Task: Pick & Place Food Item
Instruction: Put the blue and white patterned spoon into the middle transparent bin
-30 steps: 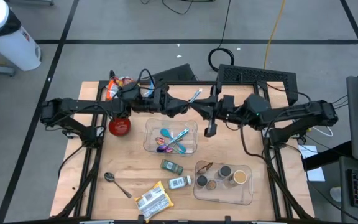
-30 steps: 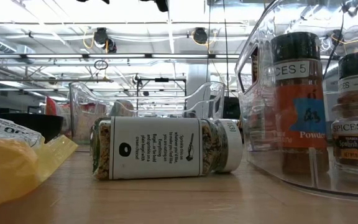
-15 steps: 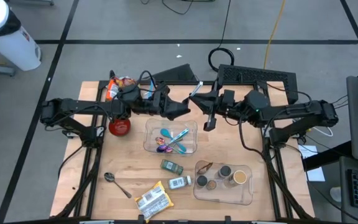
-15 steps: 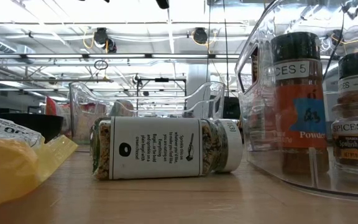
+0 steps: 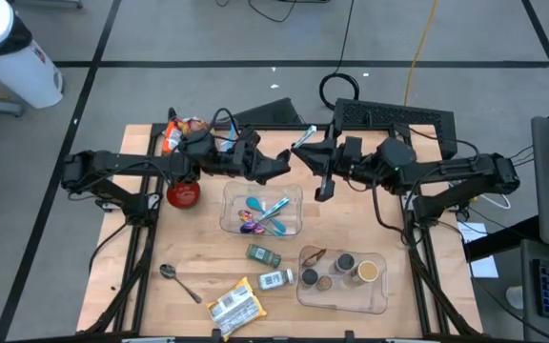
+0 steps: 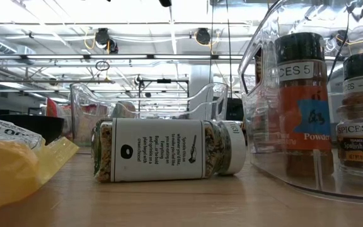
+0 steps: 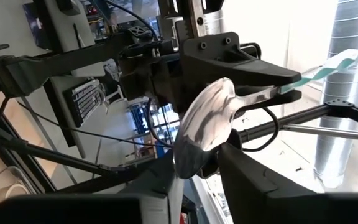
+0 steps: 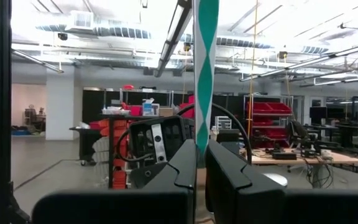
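Teal-striped spoon hangs in mid-air above the clear utensil bin, its handle pinched tight in the right gripper; the left gripper sits half-closed about the bowl. A mistimed release could drop it

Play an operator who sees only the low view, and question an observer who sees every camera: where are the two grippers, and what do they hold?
Operator: I see only a jar lying on its side. Where are the grippers?
Observer: Raised beyond the clear tub. The left gripper faces the right gripper.
Operator: Is anything held?
Observer: The right gripper is shut on a spoon, gripping its teal-striped handle.
Operator: Where is the spoon's bowl?
Observer: Right at the left gripper's tip.
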Controlling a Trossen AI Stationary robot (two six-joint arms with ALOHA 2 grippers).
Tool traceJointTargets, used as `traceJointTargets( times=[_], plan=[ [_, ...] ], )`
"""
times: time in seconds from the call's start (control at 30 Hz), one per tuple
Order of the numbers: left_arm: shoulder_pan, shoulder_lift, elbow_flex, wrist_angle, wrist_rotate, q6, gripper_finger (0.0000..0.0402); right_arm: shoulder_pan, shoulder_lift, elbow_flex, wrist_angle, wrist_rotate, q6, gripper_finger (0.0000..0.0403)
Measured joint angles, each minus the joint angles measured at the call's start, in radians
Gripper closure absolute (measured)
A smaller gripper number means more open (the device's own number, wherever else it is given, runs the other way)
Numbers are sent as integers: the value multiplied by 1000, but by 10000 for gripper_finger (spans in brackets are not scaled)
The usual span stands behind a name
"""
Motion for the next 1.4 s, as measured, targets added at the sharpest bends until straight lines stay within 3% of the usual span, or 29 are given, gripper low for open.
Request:
traceJointTargets(
  times=[1.4],
  plan=[
    [-1, 3, -2, 106, 37, 43, 309, 27, 4, 1, -38, -29, 6, 397]
  ],
)
